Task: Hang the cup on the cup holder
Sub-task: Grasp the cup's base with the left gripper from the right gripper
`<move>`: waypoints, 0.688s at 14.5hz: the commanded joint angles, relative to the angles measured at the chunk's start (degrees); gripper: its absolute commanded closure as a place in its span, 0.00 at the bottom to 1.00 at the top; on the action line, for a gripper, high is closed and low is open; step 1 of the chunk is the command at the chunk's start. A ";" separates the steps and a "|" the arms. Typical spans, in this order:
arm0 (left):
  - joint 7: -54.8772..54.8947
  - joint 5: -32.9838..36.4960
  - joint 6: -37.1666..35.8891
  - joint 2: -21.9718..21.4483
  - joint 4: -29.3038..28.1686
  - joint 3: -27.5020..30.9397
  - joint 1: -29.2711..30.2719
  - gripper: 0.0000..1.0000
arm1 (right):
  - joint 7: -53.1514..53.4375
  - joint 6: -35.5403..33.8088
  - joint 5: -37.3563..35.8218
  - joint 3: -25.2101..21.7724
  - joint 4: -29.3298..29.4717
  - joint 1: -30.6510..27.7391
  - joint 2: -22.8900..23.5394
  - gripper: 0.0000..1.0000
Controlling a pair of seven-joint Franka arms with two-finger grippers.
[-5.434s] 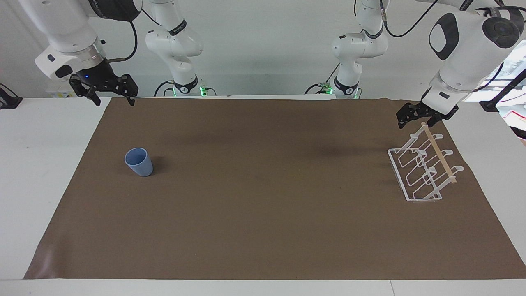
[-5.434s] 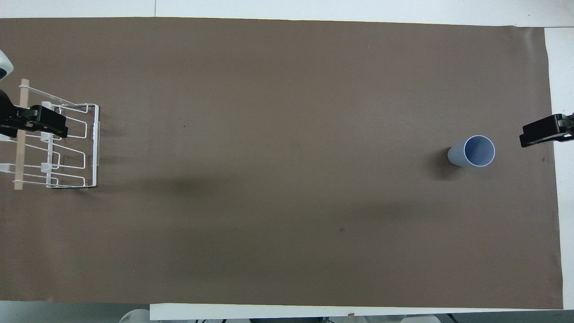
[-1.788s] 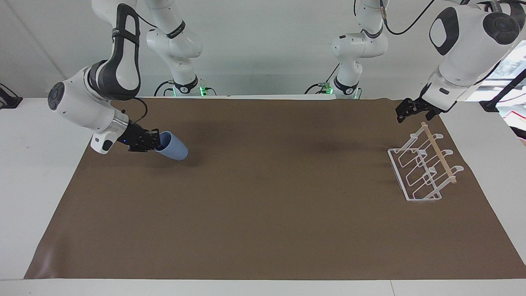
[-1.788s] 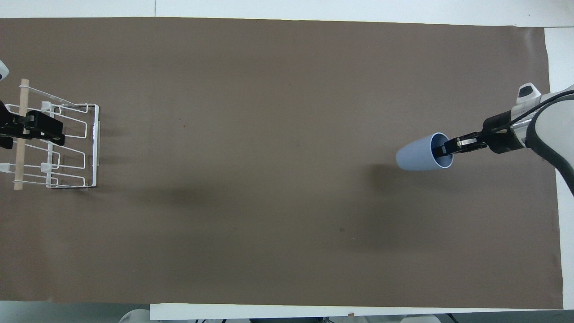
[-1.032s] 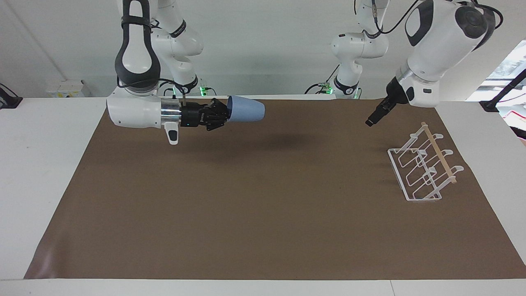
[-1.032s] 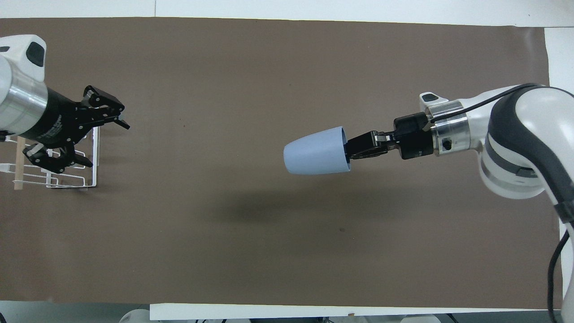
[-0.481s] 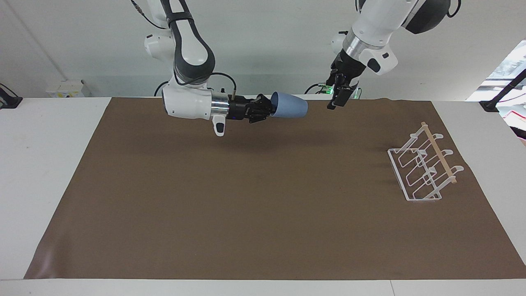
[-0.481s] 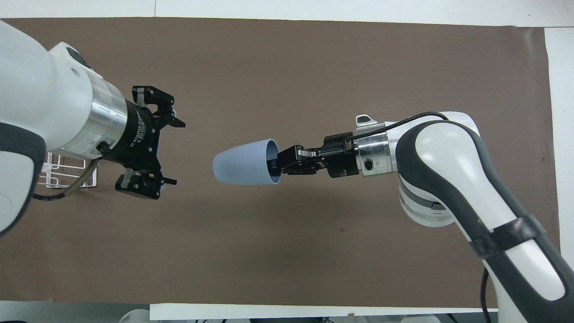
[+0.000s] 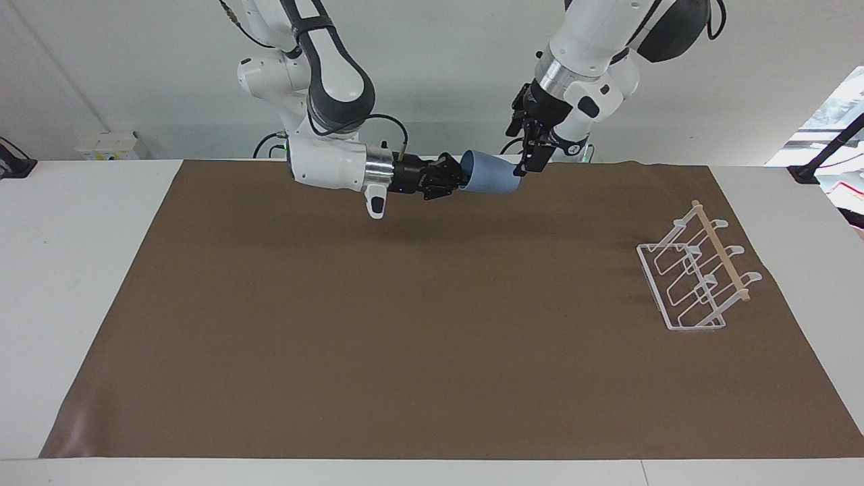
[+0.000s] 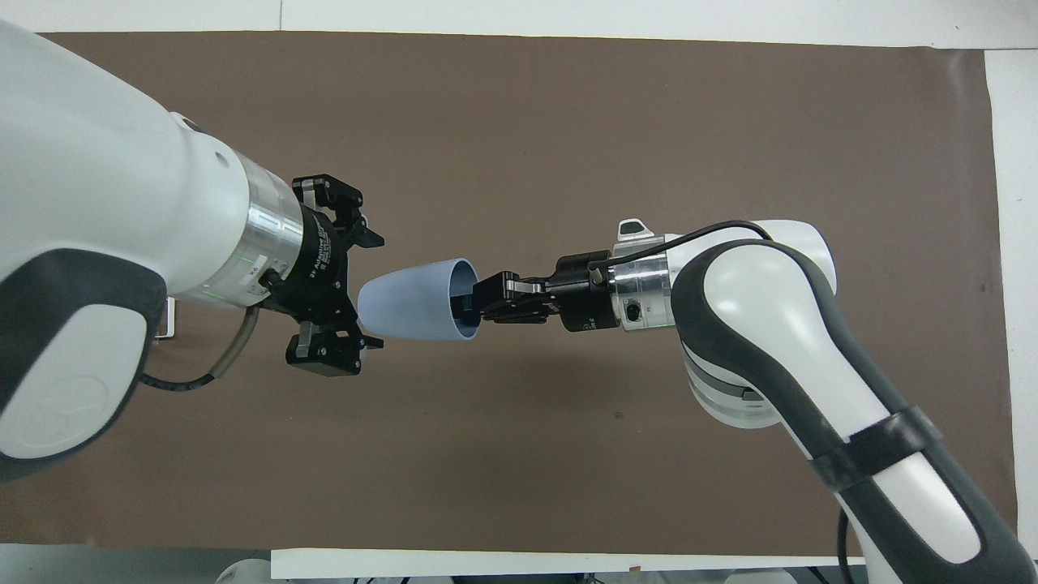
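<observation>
Small light-blue plastic cup, held on its side up in the air over the brown paper mat, above the mat's middle. Gripped at the rim by the right gripper, one finger inside the cup, squeezed tight on the wall. Base of the cup pointing at the left gripper, jaws spread wide, just at the cup's base. White wire cup holder with a light wooden rod standing on the mat at the left arm's end, well apart from the cup.

From overhead: cup over the middle of the mat, right gripper clamped on its rim. Left gripper wide open, fingers on either side of the cup's base. Cannot tell if touching.
</observation>
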 commanded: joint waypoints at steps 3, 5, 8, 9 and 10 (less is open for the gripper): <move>-0.70 -0.64 7.70 -4.35 -10.41 0.52 -2.31 0.00 | 1.25 3.31 1.47 -0.07 -1.06 2.33 -1.12 1.00; -0.44 -0.64 10.07 -4.35 -12.78 0.52 -2.31 0.00 | 1.25 3.40 1.47 -0.07 -0.97 2.34 -1.03 1.00; -0.26 -0.64 11.75 -4.35 -14.81 0.52 -1.96 0.00 | 1.33 3.40 1.38 -0.07 -0.97 2.34 -1.03 1.00; -0.26 -0.64 12.27 -4.35 -15.25 0.52 -1.78 0.00 | 1.33 3.40 1.47 -0.16 -0.97 2.34 -1.03 1.00; -0.18 -0.64 12.89 -4.35 -15.77 0.52 -1.69 0.00 | 1.33 3.40 1.38 -0.16 -0.97 2.34 -1.03 1.00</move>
